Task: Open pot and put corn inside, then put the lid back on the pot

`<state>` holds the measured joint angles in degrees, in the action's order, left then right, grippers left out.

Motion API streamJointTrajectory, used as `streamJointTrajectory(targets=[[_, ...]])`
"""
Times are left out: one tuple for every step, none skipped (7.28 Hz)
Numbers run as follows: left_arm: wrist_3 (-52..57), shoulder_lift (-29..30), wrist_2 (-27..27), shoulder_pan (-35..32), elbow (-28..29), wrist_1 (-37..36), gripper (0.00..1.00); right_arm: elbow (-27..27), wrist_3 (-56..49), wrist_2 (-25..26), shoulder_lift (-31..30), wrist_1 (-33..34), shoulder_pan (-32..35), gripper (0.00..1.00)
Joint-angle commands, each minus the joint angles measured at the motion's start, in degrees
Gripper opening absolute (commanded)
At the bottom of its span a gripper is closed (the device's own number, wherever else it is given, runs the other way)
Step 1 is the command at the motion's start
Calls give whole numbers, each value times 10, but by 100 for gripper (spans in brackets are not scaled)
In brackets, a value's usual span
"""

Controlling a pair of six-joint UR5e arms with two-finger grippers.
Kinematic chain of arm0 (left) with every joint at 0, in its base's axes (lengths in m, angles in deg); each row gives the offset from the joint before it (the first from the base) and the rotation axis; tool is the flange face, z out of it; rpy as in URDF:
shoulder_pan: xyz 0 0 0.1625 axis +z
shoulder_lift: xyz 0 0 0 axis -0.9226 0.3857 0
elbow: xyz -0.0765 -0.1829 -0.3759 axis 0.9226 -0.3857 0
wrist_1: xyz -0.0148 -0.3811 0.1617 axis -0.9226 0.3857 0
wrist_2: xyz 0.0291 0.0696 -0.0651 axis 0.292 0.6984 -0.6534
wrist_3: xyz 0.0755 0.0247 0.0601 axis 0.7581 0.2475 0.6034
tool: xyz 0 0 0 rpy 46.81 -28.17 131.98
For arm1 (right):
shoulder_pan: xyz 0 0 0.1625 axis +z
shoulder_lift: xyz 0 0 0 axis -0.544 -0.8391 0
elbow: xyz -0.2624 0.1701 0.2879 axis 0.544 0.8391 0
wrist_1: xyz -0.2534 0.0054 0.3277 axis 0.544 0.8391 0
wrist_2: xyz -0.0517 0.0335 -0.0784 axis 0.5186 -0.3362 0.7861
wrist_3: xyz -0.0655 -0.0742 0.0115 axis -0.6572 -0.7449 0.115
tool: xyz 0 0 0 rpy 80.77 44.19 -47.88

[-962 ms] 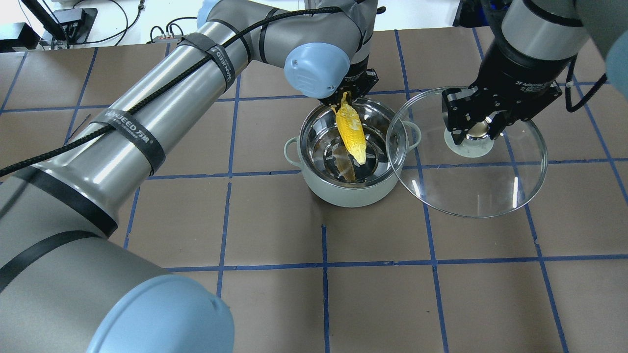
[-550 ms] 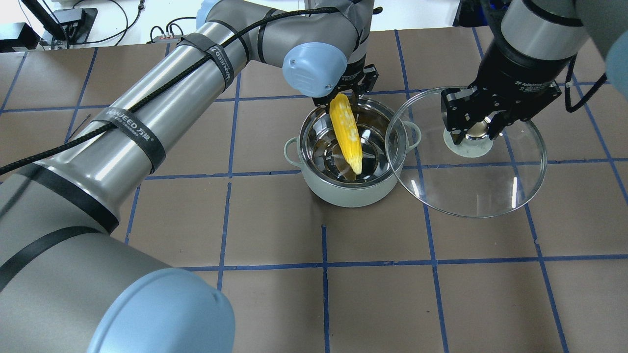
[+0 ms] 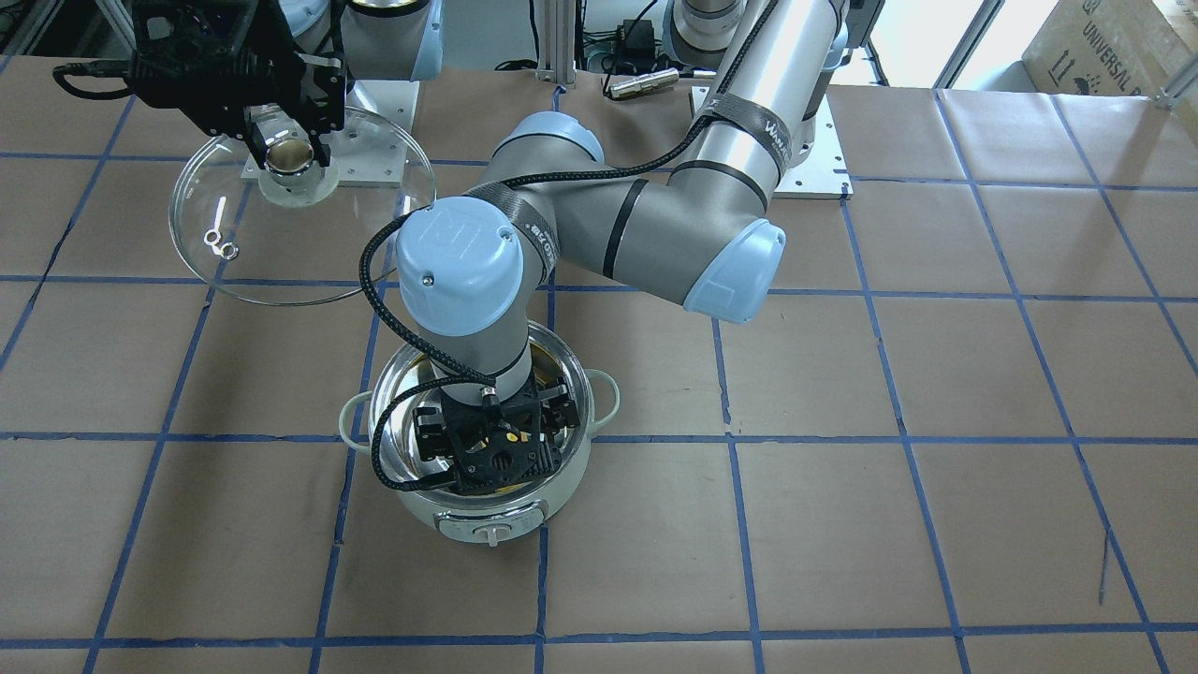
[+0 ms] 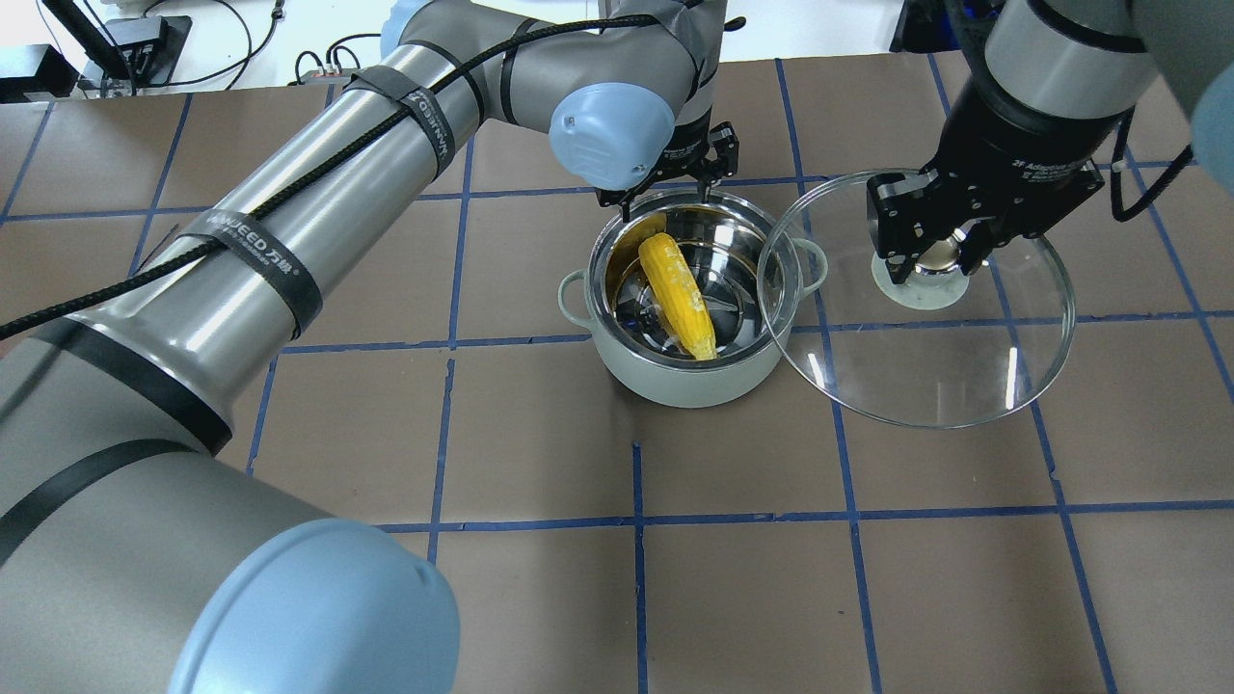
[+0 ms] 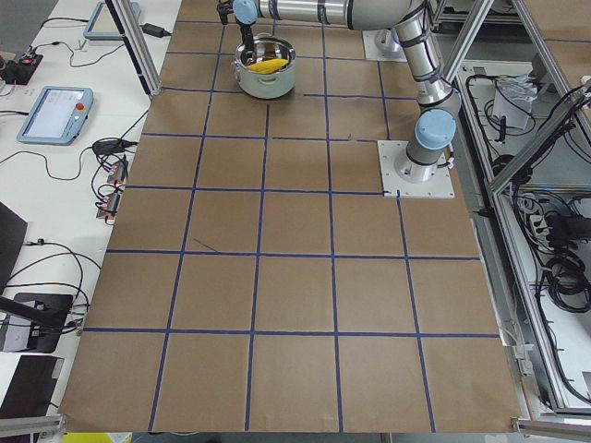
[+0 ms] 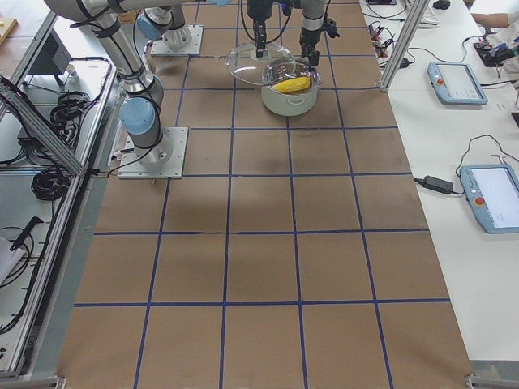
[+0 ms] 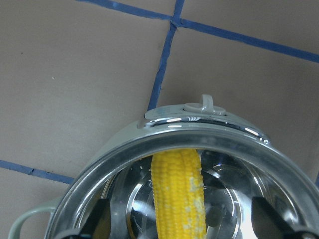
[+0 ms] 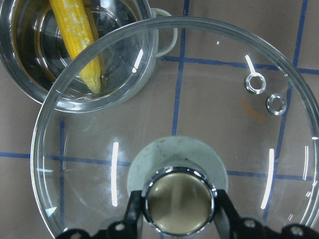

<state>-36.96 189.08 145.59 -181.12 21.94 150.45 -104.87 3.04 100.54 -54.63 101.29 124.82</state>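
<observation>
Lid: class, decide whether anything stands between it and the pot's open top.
Yes. The left hand, open, hangs over the opening of the pot, above the corn; the lid probably cannot seat until it clears.

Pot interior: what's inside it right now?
One yellow bumpy corn cob lies slanted on the steel bottom of the mint-white round pot, clear of the open left tool above. Nothing else shows, though the floor under the cob is covered.
</observation>
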Motion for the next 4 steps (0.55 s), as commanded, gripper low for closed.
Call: streamJointTrajectory(targets=[[103,-5,2,34,-1,8,100,-7,1,-3,1,12,1,32],[142,-15,1,50,-1,9,100,-17,1,-4,3,21,1,32],[185,-26,1,74,-4,12,100,-48,2,-4,4,73,1,32],[223,-46,-2,102,-24,20,100,-80,4,-19,7,120,2,32]])
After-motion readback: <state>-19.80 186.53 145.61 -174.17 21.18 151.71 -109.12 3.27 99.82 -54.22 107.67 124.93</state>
